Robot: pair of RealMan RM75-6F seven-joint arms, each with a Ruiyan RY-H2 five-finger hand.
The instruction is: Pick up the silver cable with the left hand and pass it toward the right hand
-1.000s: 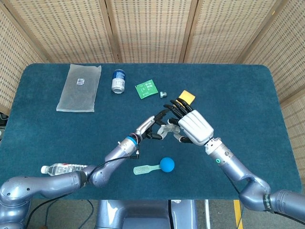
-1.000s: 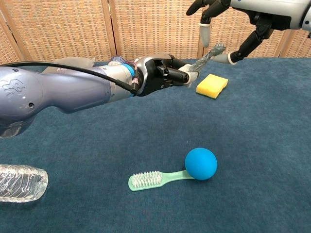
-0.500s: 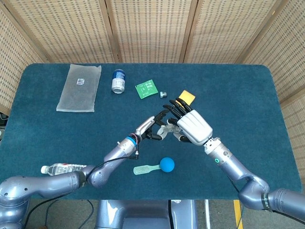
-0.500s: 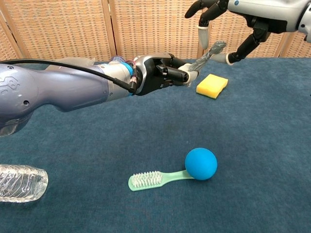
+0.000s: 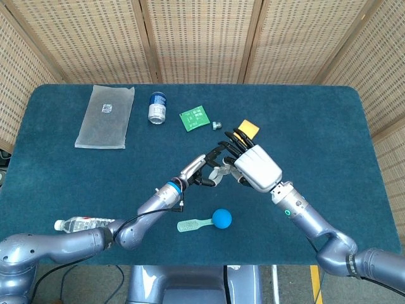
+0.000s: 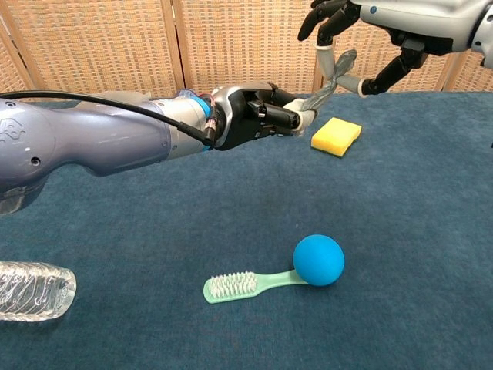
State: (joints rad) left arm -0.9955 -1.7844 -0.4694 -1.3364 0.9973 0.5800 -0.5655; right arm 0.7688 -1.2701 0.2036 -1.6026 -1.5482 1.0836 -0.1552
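My left hand [image 5: 201,170] [image 6: 258,116] is held above the middle of the blue table and pinches the lower end of the short silver cable [image 5: 218,171] [image 6: 327,83]. From there the cable slants up and to the right. My right hand [image 5: 253,166] [image 6: 385,23] hovers just beyond it, palm down and fingers partly closed. A fingertip and the thumb stand on either side of the cable's free end. Whether they touch it I cannot tell.
Below the hands, a blue ball [image 5: 221,218] [image 6: 318,260] lies against a green scrubbing brush. A yellow sponge [image 5: 249,128] [image 6: 337,136] sits behind. A plastic bottle [image 5: 82,223] lies front left. A can [image 5: 157,106], green card [image 5: 194,118] and clear bag [image 5: 105,116] lie at the back.
My right hand's fingers have drawn in around the cable's free end, which now points a little higher. My left hand has stayed almost still, holding the cable.
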